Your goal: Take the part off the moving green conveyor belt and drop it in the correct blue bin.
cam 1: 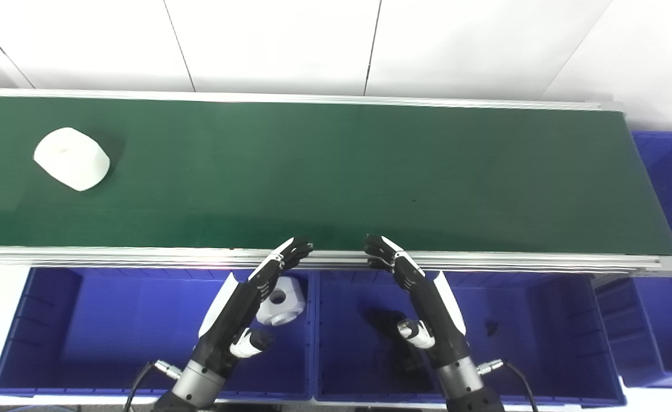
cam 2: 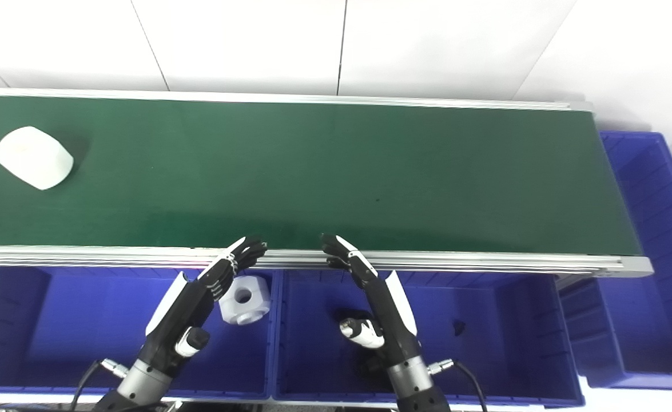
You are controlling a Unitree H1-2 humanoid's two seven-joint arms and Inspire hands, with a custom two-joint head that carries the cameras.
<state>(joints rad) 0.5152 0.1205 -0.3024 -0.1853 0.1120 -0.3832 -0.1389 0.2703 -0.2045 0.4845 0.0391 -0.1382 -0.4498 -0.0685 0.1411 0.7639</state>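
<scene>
In the right-hand blue bin (cam 1: 570,320) below me, a small dark speck (cam 1: 491,327) lies too tiny to make out, and my right hand (cam 1: 421,294) covers a dark shape behind it. The left blue bin (cam 1: 84,326) holds a white block with a round hole (cam 1: 283,300), partly hidden by my left hand (cam 1: 244,303). The part (cam 1: 72,158) sits far left on the green conveyor belt (cam 1: 336,171): a pale, rounded, faceted lump. Both my hands hover empty, fingers loosely spread, tips at the belt's near rail.
</scene>
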